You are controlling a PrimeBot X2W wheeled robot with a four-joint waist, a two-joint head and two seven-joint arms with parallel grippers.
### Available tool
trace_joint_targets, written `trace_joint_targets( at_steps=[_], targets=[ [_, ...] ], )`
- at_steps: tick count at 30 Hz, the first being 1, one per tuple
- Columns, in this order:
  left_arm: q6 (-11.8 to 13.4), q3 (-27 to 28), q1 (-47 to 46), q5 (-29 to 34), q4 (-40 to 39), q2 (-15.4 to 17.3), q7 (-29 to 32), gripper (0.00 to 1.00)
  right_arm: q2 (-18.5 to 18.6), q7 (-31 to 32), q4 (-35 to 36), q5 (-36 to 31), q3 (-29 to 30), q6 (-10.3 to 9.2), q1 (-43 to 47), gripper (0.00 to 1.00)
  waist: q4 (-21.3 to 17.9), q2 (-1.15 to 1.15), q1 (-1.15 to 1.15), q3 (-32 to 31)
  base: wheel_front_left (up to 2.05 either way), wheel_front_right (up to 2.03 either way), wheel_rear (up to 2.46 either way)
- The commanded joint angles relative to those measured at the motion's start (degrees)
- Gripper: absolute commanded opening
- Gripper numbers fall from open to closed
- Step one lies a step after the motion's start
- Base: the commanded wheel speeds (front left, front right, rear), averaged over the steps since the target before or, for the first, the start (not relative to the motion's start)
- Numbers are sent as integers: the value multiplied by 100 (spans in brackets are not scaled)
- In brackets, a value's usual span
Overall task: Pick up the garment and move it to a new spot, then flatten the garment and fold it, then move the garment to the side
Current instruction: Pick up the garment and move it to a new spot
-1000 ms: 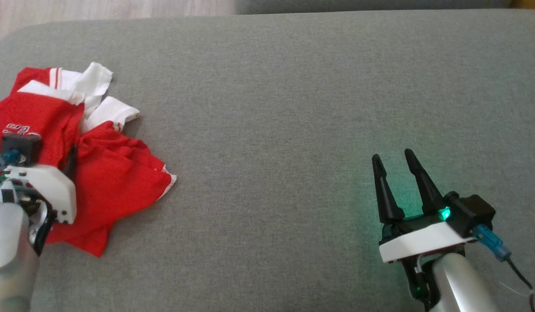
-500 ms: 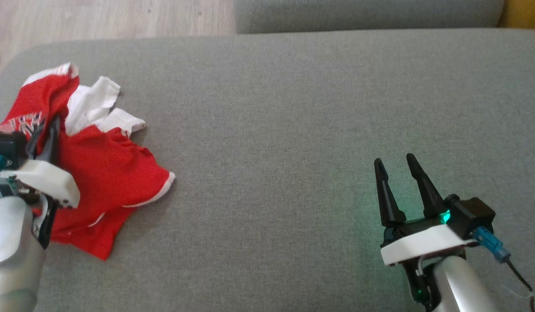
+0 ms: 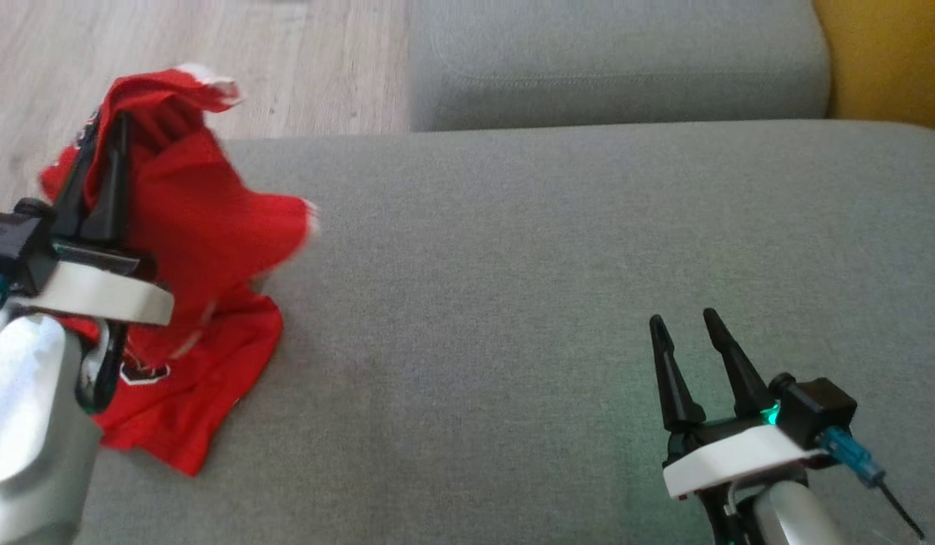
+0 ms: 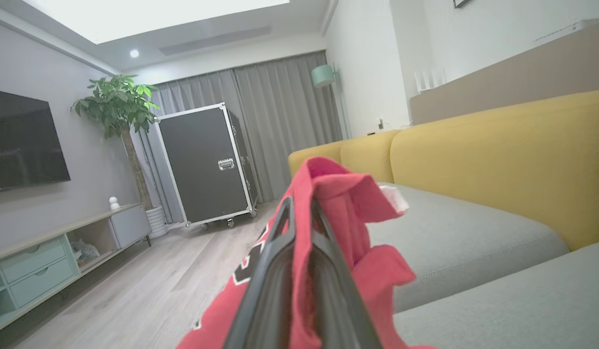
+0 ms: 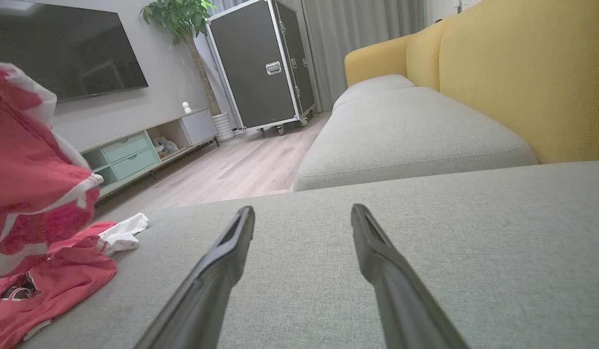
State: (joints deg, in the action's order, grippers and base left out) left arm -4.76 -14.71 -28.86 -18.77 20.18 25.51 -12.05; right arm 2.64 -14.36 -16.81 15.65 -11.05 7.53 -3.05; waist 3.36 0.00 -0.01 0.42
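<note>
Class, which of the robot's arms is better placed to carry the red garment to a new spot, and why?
Left. The left gripper is shut on the red garment, raised off the grey cushion. The right gripper is open, well apart from it.

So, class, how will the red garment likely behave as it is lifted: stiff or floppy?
Probably floppy: the garment hangs in folds from the shut left gripper, its lower part hanging free. Likely light: one pinch holds it up.

Grey cushion [image 3: 528,288], wide, flat. One red garment [image 3: 210,363] lies crumpled at its left edge, another raised above it. Second cushion [image 3: 618,68] behind.
</note>
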Motion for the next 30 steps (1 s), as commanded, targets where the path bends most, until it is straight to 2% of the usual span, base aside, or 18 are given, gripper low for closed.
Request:
trace_joint_targets(
  at_steps=[1, 8, 15, 20, 21, 24, 30],
  targets=[
    [58, 252, -215, -29, -324, 284, 40, 0, 23, -63, 157, 30, -157, -4, -132, 100, -39, 0, 1, -71, 0, 0, 0],
    [282, 154, 123, -33, -1534, 236, 419, 0, 23, -63, 176, 75, -236, -4, -130, 100, -201, 0, 1, -137, 0, 0, 0],
    [265, -240, 185, -54, -2158, -9, 787, 0, 23, -63, 263, 103, -230, -4, -262, 100, -638, 0, 1, -36, 0, 0, 0],
    [284, -542, 136, 14, -2225, -250, 868, 0, 23, -63, 288, 133, -198, -4, -405, 100, -1211, 0, 1, 117, 0, 0, 0],
    [275, -633, 83, 17, -2169, -339, 877, 0, 23, -63, 342, 148, -167, -4, -477, 100, -1479, 0, 1, 217, 0, 0, 0],
    [226, -751, -93, 58, -1997, -418, 872, 0, 23, -63, 467, 169, -126, -4, -601, 100, -1887, 0, 1, 441, 0, 0, 0],
    [73, -979, -864, 379, -1275, -393, 840, 0, 23, -63, 801, 383, -127, -4, -829, 100, -2627, 0, 1, 1000, 0, 0, 0]
  ],
)
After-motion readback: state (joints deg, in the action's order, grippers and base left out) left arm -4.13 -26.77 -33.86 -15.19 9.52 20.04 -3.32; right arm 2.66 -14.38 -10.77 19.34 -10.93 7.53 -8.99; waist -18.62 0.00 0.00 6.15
